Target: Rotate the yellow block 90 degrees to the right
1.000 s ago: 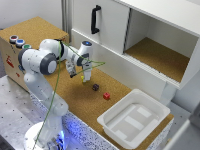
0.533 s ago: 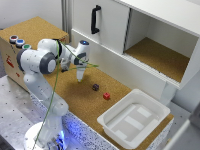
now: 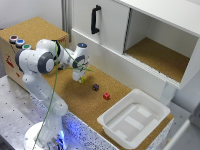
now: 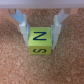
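The yellow block (image 4: 39, 43) is a small cube with dark letters on its faces, held between my gripper's fingers. In the exterior view the yellow block (image 3: 83, 79) peeks out just under the white hand. My gripper (image 3: 79, 76) is low and closed on it. In the wrist view the gripper (image 4: 41, 31) straddles the block, with one finger (image 4: 24, 25) against each side.
A dark purple block (image 3: 95, 87) and a red block (image 3: 106, 96) lie on the cork toward the exterior view's right. A white bin (image 3: 116, 128) stands beyond them. A white cabinet (image 3: 110, 30) runs along the back, and a cardboard box (image 3: 35, 27) is behind the arm.
The gripper already held the yellow block and has turned with it. The other blocks have not moved.
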Tool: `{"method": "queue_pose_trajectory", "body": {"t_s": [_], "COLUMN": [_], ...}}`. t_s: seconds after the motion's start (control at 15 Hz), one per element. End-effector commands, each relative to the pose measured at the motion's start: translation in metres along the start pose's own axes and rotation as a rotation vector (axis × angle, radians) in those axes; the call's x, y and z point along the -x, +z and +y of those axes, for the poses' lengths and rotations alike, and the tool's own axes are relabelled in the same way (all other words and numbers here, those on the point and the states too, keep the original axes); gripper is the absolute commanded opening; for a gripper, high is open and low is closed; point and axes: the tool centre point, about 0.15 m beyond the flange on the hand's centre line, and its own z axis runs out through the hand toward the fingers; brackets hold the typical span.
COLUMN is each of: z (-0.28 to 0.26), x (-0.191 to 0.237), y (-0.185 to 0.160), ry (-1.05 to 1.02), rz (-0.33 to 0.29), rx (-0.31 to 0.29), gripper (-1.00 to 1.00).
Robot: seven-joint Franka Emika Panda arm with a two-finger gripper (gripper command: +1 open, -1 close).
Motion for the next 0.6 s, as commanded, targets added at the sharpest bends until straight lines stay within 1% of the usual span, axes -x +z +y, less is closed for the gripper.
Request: {"method": "queue_pose_trajectory", "body": {"t_s": [0.0, 0.07, 0.2, 0.33, 0.53], "z": [0.003, 0.002, -0.001, 0.000, 0.009], "x": [-0.010, -0.006, 0.005, 0.012, 0.017], "y": [-0.003, -0.011, -0.030, -0.048, -0.087], "ry": [-0.011, -0.036, -0.085, -0.107, -0.129], "rz": [-0.063, -0.068, -0.071, -0.057, 0.016], "rx": [-0.046, -0.030, 0.024, 0.021, 0.003], "gripper": [1.00, 1.00, 1.00, 1.00, 1.00]}}
